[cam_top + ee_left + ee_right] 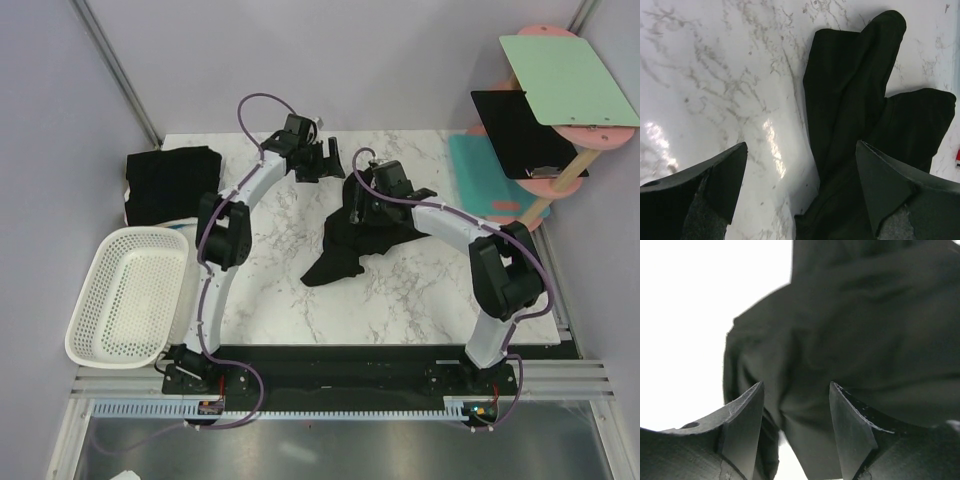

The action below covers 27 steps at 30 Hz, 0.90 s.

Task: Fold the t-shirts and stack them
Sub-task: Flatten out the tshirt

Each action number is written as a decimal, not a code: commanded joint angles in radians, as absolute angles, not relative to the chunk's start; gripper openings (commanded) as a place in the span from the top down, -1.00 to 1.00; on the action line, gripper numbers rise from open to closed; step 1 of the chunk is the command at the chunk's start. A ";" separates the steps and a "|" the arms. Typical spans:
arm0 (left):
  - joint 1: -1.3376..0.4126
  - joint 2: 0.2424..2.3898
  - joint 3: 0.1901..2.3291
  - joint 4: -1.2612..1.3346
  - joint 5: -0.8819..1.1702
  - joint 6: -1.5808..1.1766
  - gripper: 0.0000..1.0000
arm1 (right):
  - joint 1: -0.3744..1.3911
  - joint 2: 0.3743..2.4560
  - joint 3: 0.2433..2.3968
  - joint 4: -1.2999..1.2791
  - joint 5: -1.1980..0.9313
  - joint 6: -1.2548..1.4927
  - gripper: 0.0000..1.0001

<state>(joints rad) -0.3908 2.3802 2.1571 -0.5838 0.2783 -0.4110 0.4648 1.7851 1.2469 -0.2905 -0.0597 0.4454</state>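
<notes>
Top external view: the crumpled shirt [345, 250] lies at the middle of the counter [400, 300], well apart from the folded shirt [170, 180] at the back left. The right hand [362, 205] is low over the crumple, jaws parted astride a ridge of cloth, nothing clamped; the left hand [318, 160] hangs wide open and empty beside its far edge. Judged step: spreading flat, so pinch a single layer at a hem with each hand and draw apart evenly
</notes>
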 commanded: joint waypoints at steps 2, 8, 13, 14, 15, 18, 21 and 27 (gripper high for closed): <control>-0.419 2.514 2.319 -0.558 0.413 -0.462 -0.90 | 0.468 1.839 1.302 -0.150 -0.141 0.518 -0.18; -0.437 2.574 2.352 -0.494 0.477 -0.500 -0.86 | 0.466 1.942 1.345 -0.137 -0.173 0.548 -0.01; -0.452 2.614 2.353 -0.473 0.488 -0.518 -0.61 | 0.474 1.976 1.355 -0.129 -0.178 0.558 0.53; -0.454 2.618 2.353 -0.469 0.489 -0.522 -0.45 | 0.474 1.974 1.355 -0.129 -0.178 0.557 0.65; -0.457 2.625 2.355 -0.466 0.483 -0.528 -0.32 | 0.472 1.973 1.351 -0.129 -0.173 0.558 0.85; -0.457 2.640 2.356 -0.462 0.453 -0.545 0.62 | 0.474 1.947 1.338 -0.130 -0.158 0.557 1.00; -0.454 2.632 2.352 -0.460 0.404 -0.543 0.96 | 0.474 1.898 1.318 -0.143 -0.135 0.549 1.00; -0.407 2.501 2.223 -0.462 0.304 -0.546 0.96 | 0.457 1.757 1.261 -0.181 -0.060 0.532 1.00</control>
